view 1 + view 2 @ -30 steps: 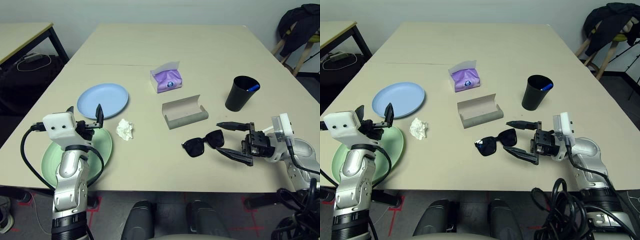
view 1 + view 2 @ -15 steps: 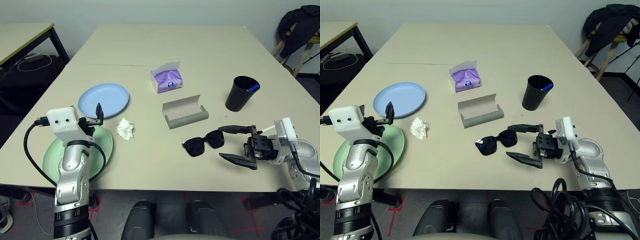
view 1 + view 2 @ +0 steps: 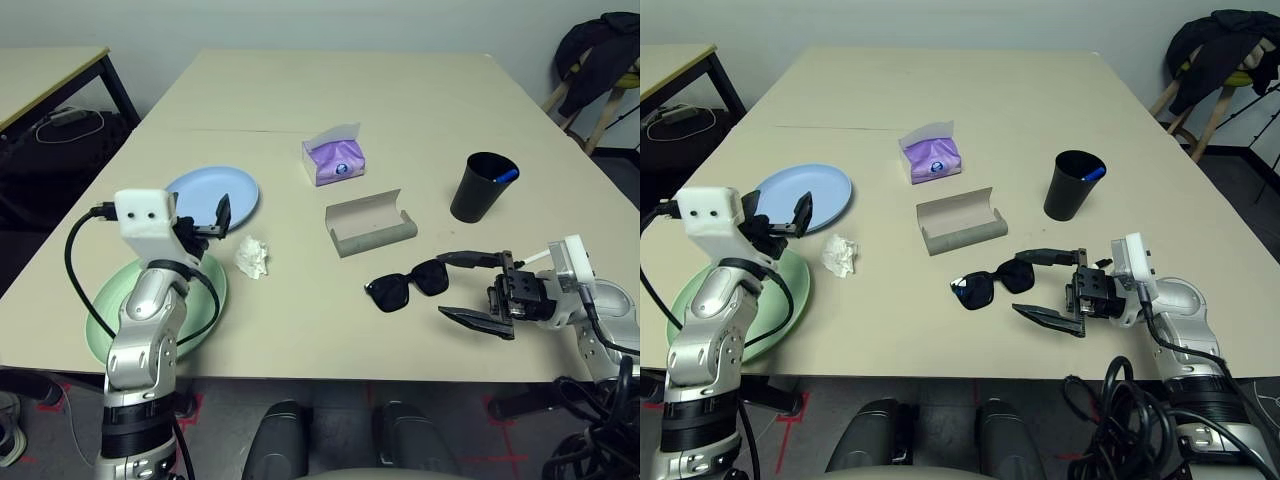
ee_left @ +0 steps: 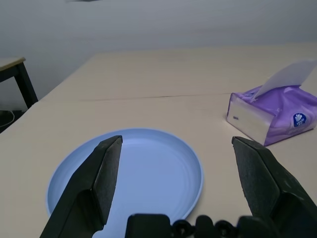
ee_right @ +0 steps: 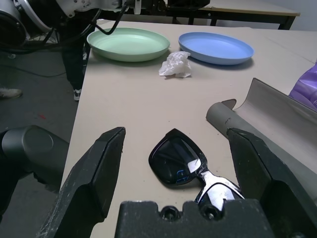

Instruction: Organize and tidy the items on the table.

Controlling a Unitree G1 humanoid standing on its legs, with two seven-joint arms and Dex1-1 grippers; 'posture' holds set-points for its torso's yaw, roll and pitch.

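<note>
My left gripper (image 3: 778, 215) stands open above the near rim of the pale blue plate (image 3: 195, 195), which also shows in the left wrist view (image 4: 148, 173). The mint green plate (image 3: 205, 295) lies under that forearm. A crumpled white tissue (image 3: 253, 258) sits just right of the plates. The grey glasses case (image 3: 370, 224) lies open at mid-table, with black sunglasses (image 3: 405, 286) in front of it. My right gripper (image 3: 442, 285) is open, low over the table, its fingers pointing at the sunglasses' right end (image 5: 181, 166). A pen's blue tip (image 3: 506, 175) sticks out of the black cup (image 3: 482, 190).
A purple tissue pack (image 3: 335, 158) stands behind the case. The table's (image 3: 330, 90) far half is bare, crossed by a thin seam. A smaller table (image 3: 45, 70) with cables stands far left. A chair with a dark jacket (image 3: 600, 45) is far right.
My left arm has swung forward and right, bringing its open gripper from the green plate to the blue plate's near rim. My right gripper drew back a little from the sunglasses, then stayed still.
</note>
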